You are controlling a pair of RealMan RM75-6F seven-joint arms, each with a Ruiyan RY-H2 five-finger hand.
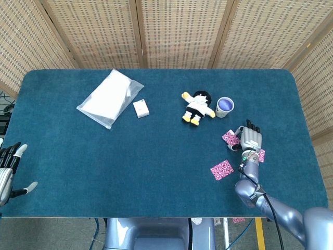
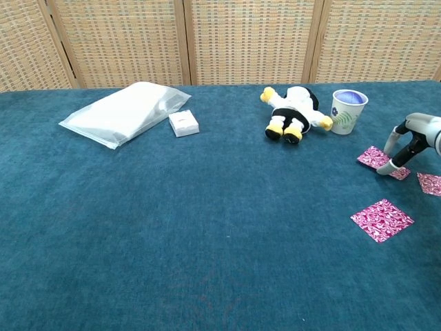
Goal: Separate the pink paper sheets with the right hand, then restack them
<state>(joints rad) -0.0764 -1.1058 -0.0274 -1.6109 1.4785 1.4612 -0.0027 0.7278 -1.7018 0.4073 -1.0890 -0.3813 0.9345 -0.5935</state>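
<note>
Resting on the blue table (image 1: 156, 172) at its right side, the right hand (image 1: 250, 139) has its fingertips (image 2: 383, 169) down on a pink paper sheet (image 2: 377, 159) lying just below the paper cup (image 1: 225, 107), and appears to press on it rather than grip it (whether the fingers have actually pinched the sheet cannot be told from either view). A second pink sheet (image 2: 431, 183) lies just beside the hand on its outer side, apart from the first, and a third pink sheet (image 1: 222, 170) lies nearer the front edge, well apart from both. The left hand (image 1: 9, 172) sits at the table's left edge with its fingers spread and nothing in it. Further back, a stuffed doll (image 1: 196, 108) lies next to the cup, a small white box (image 1: 140, 108) sits left of the doll, and a clear plastic bag (image 1: 110, 97) lies just beside the box.
</note>
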